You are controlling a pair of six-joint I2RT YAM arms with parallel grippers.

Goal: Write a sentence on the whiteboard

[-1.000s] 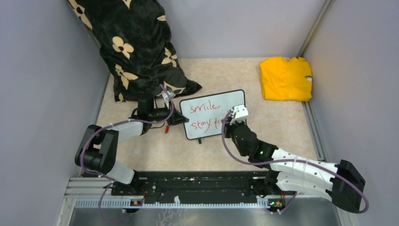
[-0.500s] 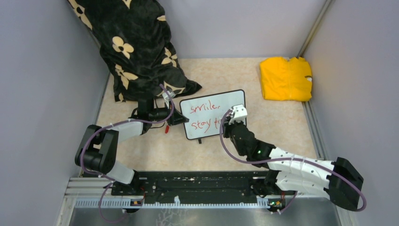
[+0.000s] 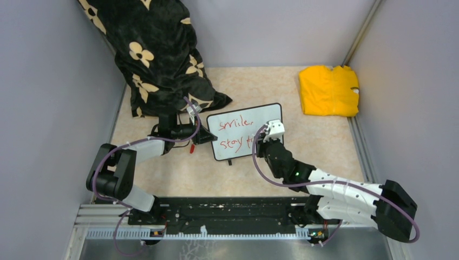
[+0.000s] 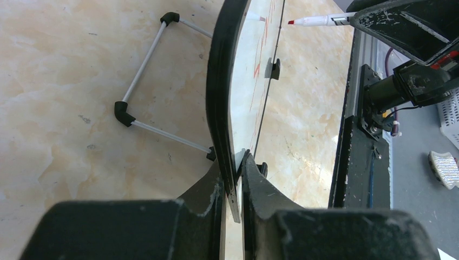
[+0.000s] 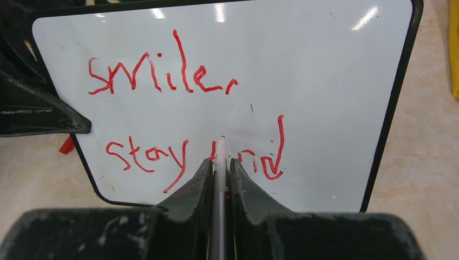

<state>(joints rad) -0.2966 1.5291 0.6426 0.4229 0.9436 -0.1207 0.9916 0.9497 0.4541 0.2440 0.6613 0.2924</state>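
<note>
Beige tabletop [image 3: 260, 86] bears the whiteboard [image 5: 325, 81], left fingers [image 4: 265, 197] pinching its edge, right fingers [image 5: 189, 195] pinching a marker [image 5: 220, 162].

left claw [image 4: 234, 162] clamping whiteboard [image 5: 325, 81] | right claw [image 5: 221, 161] pinching marker [image 5: 220, 189], wrist apparently nearly level

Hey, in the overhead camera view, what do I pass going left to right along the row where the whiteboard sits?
left gripper → whiteboard → yellow folded cloth. The right gripper and its marker overlap the whiteboard, so they are left out.
</note>
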